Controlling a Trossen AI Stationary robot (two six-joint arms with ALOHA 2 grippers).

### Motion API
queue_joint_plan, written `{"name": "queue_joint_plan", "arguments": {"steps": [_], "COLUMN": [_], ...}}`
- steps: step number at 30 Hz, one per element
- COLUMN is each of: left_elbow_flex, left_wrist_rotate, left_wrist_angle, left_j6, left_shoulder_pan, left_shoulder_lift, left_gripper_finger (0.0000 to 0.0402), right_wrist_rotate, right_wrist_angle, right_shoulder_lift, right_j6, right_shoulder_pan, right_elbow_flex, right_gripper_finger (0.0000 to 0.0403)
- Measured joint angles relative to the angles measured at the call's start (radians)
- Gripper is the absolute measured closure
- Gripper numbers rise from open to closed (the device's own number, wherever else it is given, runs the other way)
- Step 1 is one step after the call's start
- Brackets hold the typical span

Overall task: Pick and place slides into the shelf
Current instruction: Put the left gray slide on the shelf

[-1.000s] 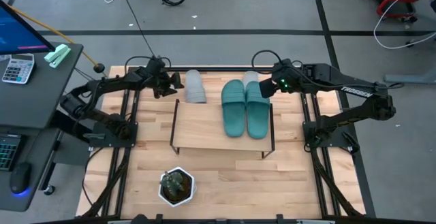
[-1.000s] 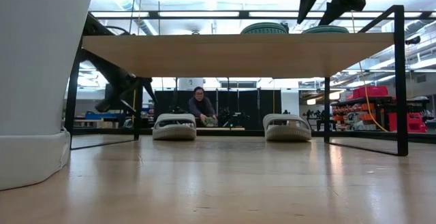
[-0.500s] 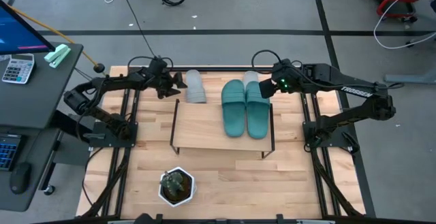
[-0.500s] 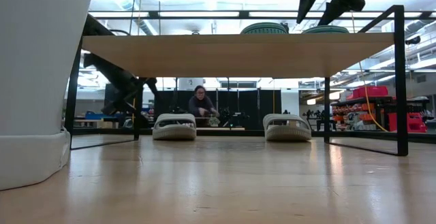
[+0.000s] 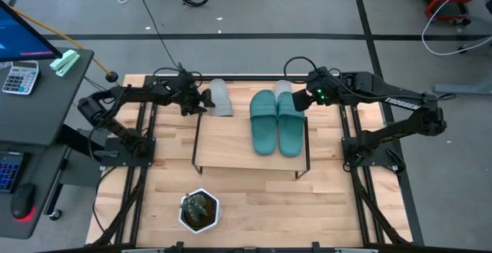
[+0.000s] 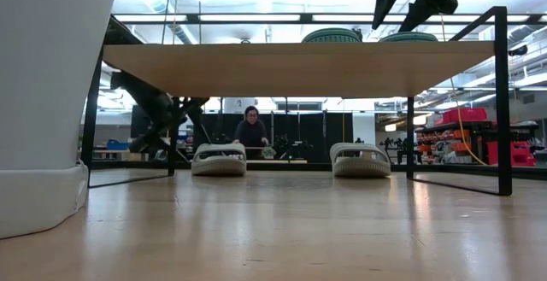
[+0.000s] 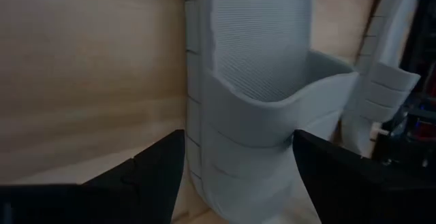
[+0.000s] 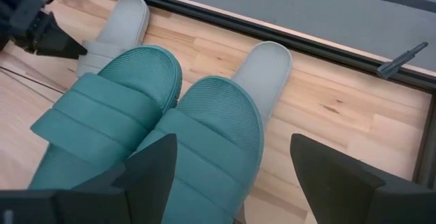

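Two teal slides (image 5: 262,121) (image 5: 290,124) lie side by side, soles down, on the shelf's (image 5: 231,141) wooden top. Two grey slides rest on the table behind the shelf. One grey slide (image 5: 221,98) sits near the shelf's left end; the other (image 5: 283,88) is partly hidden behind the teal pair. My left gripper (image 5: 203,99) is low at the table, open, its fingers on either side of the left grey slide's strap end (image 7: 259,149). My right gripper (image 5: 301,101) hovers open above the right teal slide (image 8: 211,135).
A white pot with a plant (image 5: 200,210) stands on the table's near side, left of centre, and fills the low view's left (image 6: 43,102). The shelf's black wire legs (image 6: 502,102) frame the space under the board. A person (image 6: 251,132) sits far behind the table.
My left gripper has moved toward the table's right, close along the table, up to the left grey slide, so that its fingers now stand on either side of it. The slides have not moved.
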Motion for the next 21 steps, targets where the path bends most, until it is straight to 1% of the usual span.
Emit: {"name": "queue_joint_plan", "arguments": {"steps": [6, 8, 10, 12, 14, 19, 20, 21], "left_elbow_flex": [0.002, 0.001, 0.001, 0.001, 0.0, -0.001, -0.001, -0.001], "left_wrist_rotate": [-0.017, -0.035, -0.066, -0.088, -0.104, -0.153, -0.156, -0.16], "left_wrist_angle": [0.06, 0.067, 0.069, 0.065, 0.06, 0.057, 0.058, 0.061], "left_j6": [0.021, 0.02, 0.022, 0.024, 0.03, 0.075, 0.079, 0.083], "left_shoulder_pan": [-0.029, -0.035, -0.04, -0.041, -0.041, -0.04, -0.04, -0.04], "left_shoulder_lift": [0.043, 0.047, 0.047, 0.047, 0.047, 0.048, 0.048, 0.048], "left_gripper_finger": [0.0129, 0.014, 0.016, 0.0192, 0.0232, 0.0353, 0.0372, 0.0375], "right_wrist_rotate": [0.0, 0.0, 0.0, 0.0, 0.0, 0.001, 0.001, 0.001], "right_wrist_angle": [0.0, 0.0, 0.0, 0.0, 0.0, 0.0, 0.0, 0.0], "right_shoulder_lift": [0.0, 0.0, 0.0, 0.0, 0.0, 0.0, 0.0, 0.0], "right_j6": [0.0, 0.001, 0.004, 0.01, 0.01, 0.01, 0.01, 0.01], "right_shoulder_pan": [0.0, 0.0, 0.0, 0.0, 0.0, 0.0, 0.0, 0.0], "right_elbow_flex": [0.0, 0.0, 0.0, 0.0, 0.0, 0.0, 0.0, 0.0], "right_gripper_finger": [0.011, 0.011, 0.011, 0.011, 0.011, 0.011, 0.011, 0.011]}}
